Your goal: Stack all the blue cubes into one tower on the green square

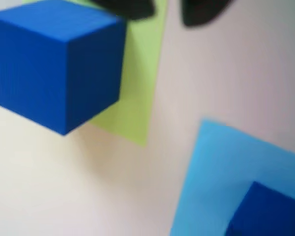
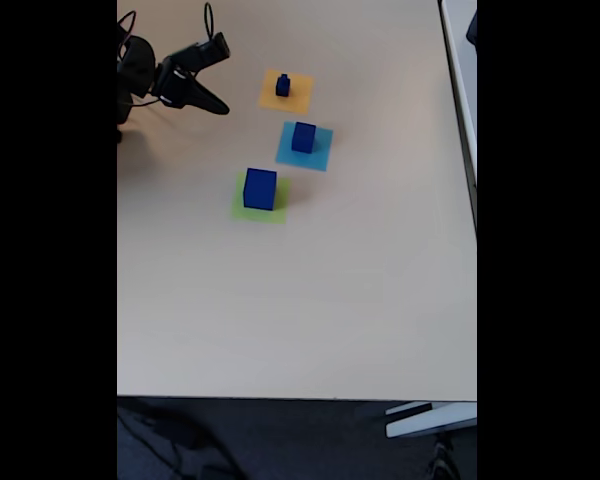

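Gripper (image 2: 215, 104) spread, empty, at ten o'clock from big cube (image 2: 260, 188) on green square (image 2: 242, 208); next, fetch middle cube (image 2: 303, 136).

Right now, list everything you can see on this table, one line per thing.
large blue cube: one, dark blue, standing on the green square.
medium blue cube: one, dark blue, on the light-blue square.
small blue cube: one, dark blue, on the orange square.
green square: one, light green, flat, nearest the table's middle in the fixed view.
light-blue square: one, flat, between the other two squares.
orange square: one, flat, farthest up in the fixed view.
table: one, pale beige.
end effector: one, black, raised at upper left of the fixed view, holding nothing.
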You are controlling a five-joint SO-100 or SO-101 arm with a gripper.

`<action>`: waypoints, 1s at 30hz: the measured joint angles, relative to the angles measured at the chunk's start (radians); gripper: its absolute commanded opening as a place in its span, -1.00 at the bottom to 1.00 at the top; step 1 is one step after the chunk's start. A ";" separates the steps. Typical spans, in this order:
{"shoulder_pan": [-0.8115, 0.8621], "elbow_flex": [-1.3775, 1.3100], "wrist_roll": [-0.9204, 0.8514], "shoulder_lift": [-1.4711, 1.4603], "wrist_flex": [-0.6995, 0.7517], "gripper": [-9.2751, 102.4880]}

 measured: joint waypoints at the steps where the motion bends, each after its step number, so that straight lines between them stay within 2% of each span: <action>1: 0.005 0.000 0.041 0.000 -0.008 -0.83; 13: -0.031 0.000 0.333 -0.032 -0.166 -0.83; 21: -0.034 -0.115 0.368 -0.345 -0.259 -0.83; 30: -0.034 -0.322 0.368 -0.578 -0.245 -0.83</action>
